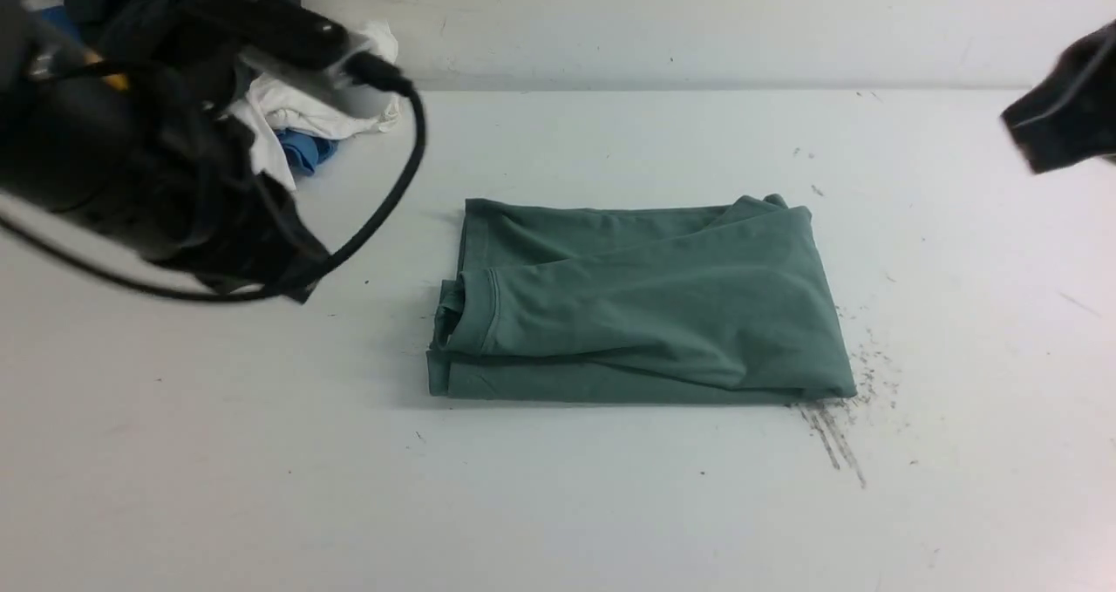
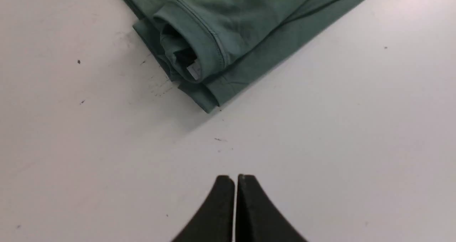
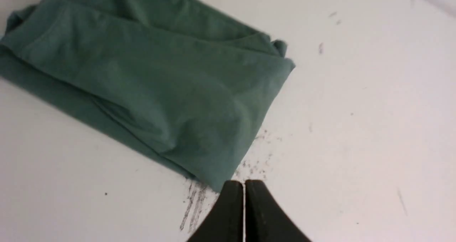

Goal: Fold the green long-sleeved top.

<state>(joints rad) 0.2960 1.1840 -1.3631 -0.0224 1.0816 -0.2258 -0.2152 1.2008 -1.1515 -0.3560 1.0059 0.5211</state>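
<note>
1. Lying near the middle of the white table [image 1: 174,487], the green long-sleeved top [image 1: 645,304] is already a compact rectangle of several layers, with its long axis running across the front view, left to right.
2. Its neck opening, with the small white neck label [image 2: 194,71], sits at the end toward the robot's left; the smooth folded edge sits at the end toward the robot's right, beside some dark scuff marks [image 1: 837,435] on the table.
3. The left gripper [image 2: 235,179] has its fingertips pressed together with nothing between them. It hangs over bare table, apart from the neck-end corner of the top.
4. The right gripper [image 3: 244,185] is likewise closed on nothing. In its wrist view it lines up just beside the near right corner of the top, though the front view shows that arm raised well off to the side, so I judge it is above bare table and not touching.
5. A pile of black, white and blue clothes [image 1: 305,121] lies at the far left, behind the left arm, well apart from the top.
6. Judging by the tidy layers, folding looks essentially done. If one more fold were wanted, it would go across the long axis, each arm taking the short end on its own side.
</note>
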